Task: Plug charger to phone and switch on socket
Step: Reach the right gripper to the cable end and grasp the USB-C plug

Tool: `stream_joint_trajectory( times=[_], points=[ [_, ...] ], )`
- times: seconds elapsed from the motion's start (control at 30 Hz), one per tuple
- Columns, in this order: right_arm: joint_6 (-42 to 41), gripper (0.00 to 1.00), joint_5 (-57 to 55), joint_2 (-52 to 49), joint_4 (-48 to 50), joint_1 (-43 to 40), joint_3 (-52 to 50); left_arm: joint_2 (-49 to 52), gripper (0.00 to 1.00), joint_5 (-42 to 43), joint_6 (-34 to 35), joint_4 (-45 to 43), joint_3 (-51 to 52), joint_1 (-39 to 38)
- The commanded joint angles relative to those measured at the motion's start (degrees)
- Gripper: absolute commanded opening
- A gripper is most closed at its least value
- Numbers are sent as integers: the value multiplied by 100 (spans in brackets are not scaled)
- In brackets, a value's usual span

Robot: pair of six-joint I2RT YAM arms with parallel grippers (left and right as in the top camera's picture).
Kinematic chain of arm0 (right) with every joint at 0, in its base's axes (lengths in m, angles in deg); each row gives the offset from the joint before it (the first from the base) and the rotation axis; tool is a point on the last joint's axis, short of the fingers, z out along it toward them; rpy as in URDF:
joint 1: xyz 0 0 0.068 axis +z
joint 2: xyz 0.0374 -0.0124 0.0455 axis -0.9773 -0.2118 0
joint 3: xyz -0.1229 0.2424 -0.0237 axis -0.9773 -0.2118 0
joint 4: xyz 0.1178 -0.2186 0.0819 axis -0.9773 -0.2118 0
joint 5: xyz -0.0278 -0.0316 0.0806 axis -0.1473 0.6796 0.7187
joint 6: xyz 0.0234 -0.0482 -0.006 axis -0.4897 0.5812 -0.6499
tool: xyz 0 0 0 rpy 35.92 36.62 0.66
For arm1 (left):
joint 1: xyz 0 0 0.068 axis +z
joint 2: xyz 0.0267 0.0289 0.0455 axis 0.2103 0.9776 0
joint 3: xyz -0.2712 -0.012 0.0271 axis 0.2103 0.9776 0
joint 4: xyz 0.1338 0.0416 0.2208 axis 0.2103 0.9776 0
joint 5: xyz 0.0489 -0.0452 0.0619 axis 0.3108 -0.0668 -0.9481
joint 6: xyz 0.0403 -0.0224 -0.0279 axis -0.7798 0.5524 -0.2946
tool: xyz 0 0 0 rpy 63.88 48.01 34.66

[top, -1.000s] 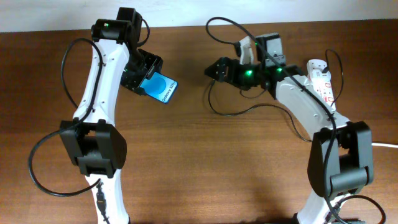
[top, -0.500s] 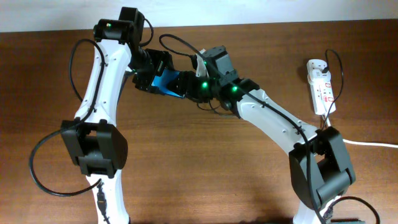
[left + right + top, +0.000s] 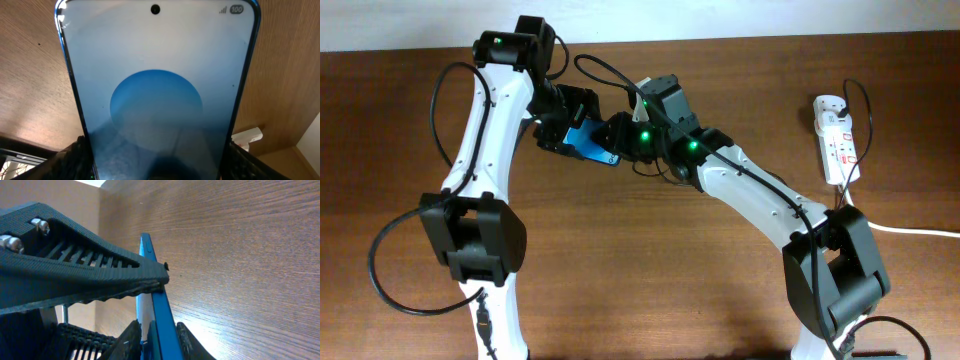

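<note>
We see the left end effector (image 3: 563,128) clamping the phone (image 3: 588,143) by its side edges, off the tabletop (image 3: 720,270). The right end effector (image 3: 618,135) sits at the phone's end; it is closing on the phone. Stiff, light, slick glass: we'd grip the frame and keep the port clear.

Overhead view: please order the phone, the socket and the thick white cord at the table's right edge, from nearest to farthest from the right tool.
1. The phone: directly beside the right tool, left of the table's centre.
2. The socket: far off to the right, near the back of the table.
3. The thick white cord: at the right edge, farthest of the three.
</note>
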Motion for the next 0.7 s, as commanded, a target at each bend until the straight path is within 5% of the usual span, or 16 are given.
stream_joint_trajectory(
  times=[0.0,0.2,0.37,0.47,0.53,0.67],
  points=[
    [22,14,-68,-20,20,96,87,-120,0,173,-90,11,0,-11],
    [22,4,-68,-20,22,87,87,-120,0,173,-90,11,0,-9],
    [48,4,98,-11,15,-254,87,-120,32,153,-595,-17,0,9],
    [153,4,280,98,-92,-745,87,-120,46,175,-1370,-144,0,35],
    [334,4,363,339,-363,-1163,87,-120,73,339,-2339,-376,-2,33],
    [442,4,723,1178,-433,-1840,87,-120,79,1685,-4592,-1130,0,17]
  ],
)
